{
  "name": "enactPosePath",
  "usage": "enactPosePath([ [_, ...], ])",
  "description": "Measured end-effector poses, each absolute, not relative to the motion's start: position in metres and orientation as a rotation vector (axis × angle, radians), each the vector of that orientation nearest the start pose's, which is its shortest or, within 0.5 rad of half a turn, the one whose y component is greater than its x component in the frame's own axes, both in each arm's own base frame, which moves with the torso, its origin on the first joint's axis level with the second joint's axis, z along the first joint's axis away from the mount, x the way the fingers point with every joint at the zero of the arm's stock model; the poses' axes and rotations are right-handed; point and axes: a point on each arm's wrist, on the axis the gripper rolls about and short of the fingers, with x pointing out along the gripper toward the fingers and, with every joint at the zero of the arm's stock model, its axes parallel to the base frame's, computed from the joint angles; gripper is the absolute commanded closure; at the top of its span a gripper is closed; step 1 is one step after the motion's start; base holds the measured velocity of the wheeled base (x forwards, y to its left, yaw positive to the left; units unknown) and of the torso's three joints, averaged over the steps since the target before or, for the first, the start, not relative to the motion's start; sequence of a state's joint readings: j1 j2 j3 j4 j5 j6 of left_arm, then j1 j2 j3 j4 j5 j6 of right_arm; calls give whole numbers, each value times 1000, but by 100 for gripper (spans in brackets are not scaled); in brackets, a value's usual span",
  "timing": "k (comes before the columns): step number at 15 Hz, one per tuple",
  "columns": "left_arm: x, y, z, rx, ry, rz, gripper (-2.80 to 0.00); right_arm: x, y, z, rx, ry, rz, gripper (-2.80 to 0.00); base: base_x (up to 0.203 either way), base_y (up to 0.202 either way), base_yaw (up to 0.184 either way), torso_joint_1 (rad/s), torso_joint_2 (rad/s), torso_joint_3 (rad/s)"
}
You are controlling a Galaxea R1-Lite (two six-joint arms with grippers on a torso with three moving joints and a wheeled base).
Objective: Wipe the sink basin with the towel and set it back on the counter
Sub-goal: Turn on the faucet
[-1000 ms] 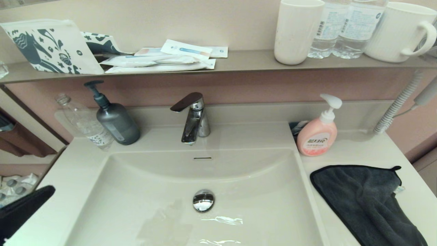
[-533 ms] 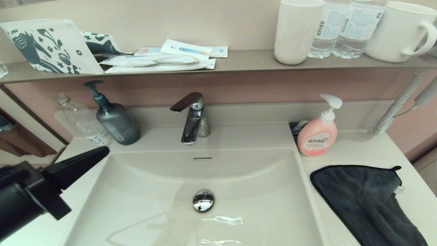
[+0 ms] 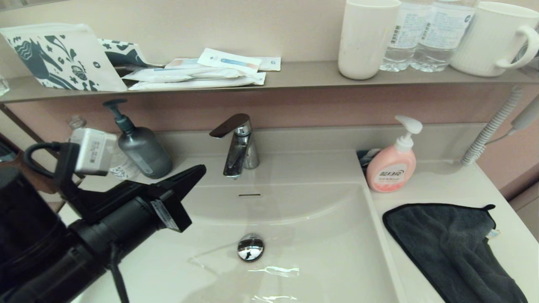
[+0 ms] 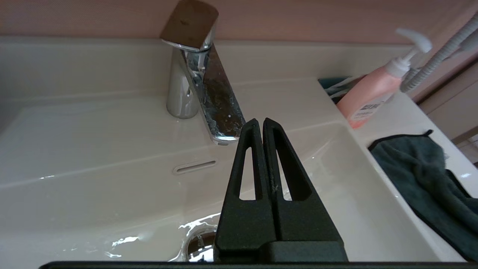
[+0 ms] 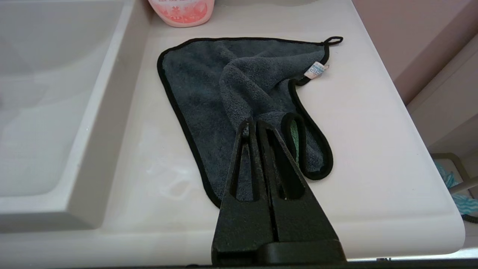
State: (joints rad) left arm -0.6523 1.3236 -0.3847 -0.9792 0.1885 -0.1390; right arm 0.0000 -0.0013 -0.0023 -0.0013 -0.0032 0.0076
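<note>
The counter (image 3: 454, 185) was a cream-white top with the sink basin (image 3: 303, 248) sunk in its middle, a chrome drain plug (image 3: 251, 247) on the basin floor and an overflow slot (image 3: 249, 195) in its back wall. The left arm reached in over the basin's left side, its left gripper (image 3: 201, 169) clenched with nothing between the fingers, the tip near the faucet (image 3: 238, 145) at the back edge, not touching it. The towel (image 3: 450, 248) lay crumpled flat on the counter's right wing, beside the basin's right rim, its loop toward the right edge. The right gripper (image 5: 253, 125) hung above the towel's front part, fingers pressed together, empty. A pink soap bottle (image 3: 393, 162) stood behind the towel; a grey pump bottle (image 3: 141, 147) stood at the back left corner.
</note>
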Motion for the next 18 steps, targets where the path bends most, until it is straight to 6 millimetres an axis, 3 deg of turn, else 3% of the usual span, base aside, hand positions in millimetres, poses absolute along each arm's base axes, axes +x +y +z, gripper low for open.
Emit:
enactPosePath([
  [4, 183, -127, 181, -130, -11, -439, 0, -23, 0, 76, 8, -5, -3, 0, 0, 0, 0, 0, 0, 0],
  [10, 236, -134, 157, -46, -160, -334, 0, -23, 0, 76, 7, -4, -3, 0, 0, 0, 0, 0, 0, 0],
  [18, 264, -130, 166, -38, -220, -272, 0, -23, 0, 76, 7, -5, -3, 0, 0, 0, 0, 0, 0, 0],
])
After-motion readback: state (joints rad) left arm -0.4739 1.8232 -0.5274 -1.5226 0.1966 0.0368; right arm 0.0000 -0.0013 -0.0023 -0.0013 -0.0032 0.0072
